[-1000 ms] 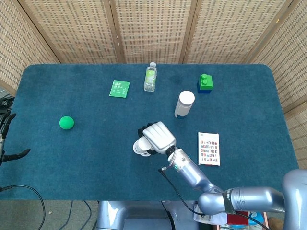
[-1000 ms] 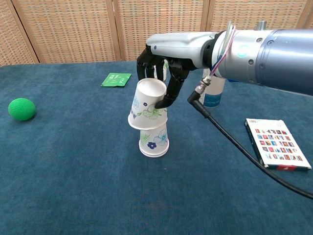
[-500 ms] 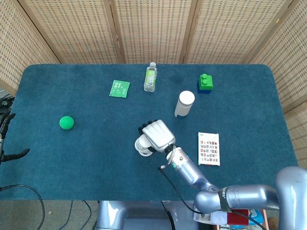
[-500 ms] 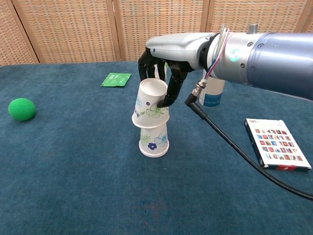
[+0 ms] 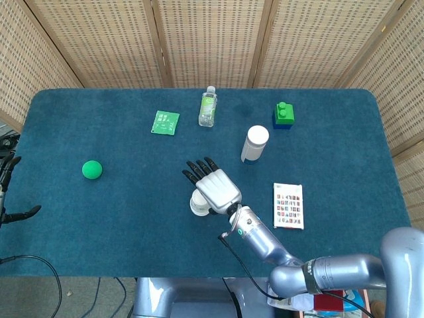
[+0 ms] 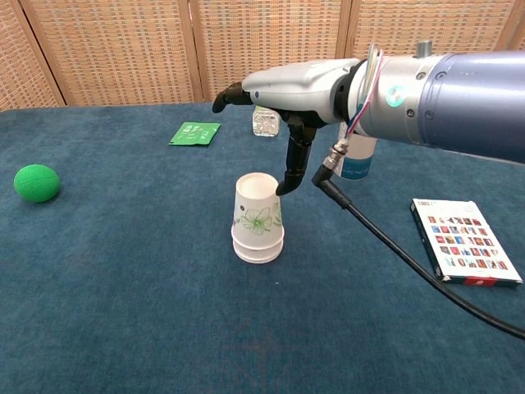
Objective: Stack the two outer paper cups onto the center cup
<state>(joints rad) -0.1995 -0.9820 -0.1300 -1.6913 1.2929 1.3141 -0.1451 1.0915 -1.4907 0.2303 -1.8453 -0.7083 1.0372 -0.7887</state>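
Observation:
A stack of white paper cups with green and blue flower prints point(image 6: 257, 218) stands upside down near the middle of the table; in the head view much of it point(image 5: 197, 204) shows beside my right hand. My right hand point(image 6: 275, 90) point(image 5: 213, 185) hovers just above the stack with fingers spread flat and the thumb pointing down beside the top cup, holding nothing. My left hand point(image 5: 8, 189) sits off the table's left edge, only partly in the head view, and its fingers look spread.
A green ball point(image 5: 92, 169) lies at the left. At the back are a green packet point(image 5: 165, 122), a clear bottle point(image 5: 208, 106), a white bottle point(image 5: 254, 144) and a green block point(image 5: 285, 114). A card box point(image 5: 288, 205) lies at the right. A black cable point(image 6: 410, 258) trails from my right wrist.
My right hand let go of the upper cup, which dropped down fully over the cup below. The fingers opened out flat and the hand stayed above the stack.

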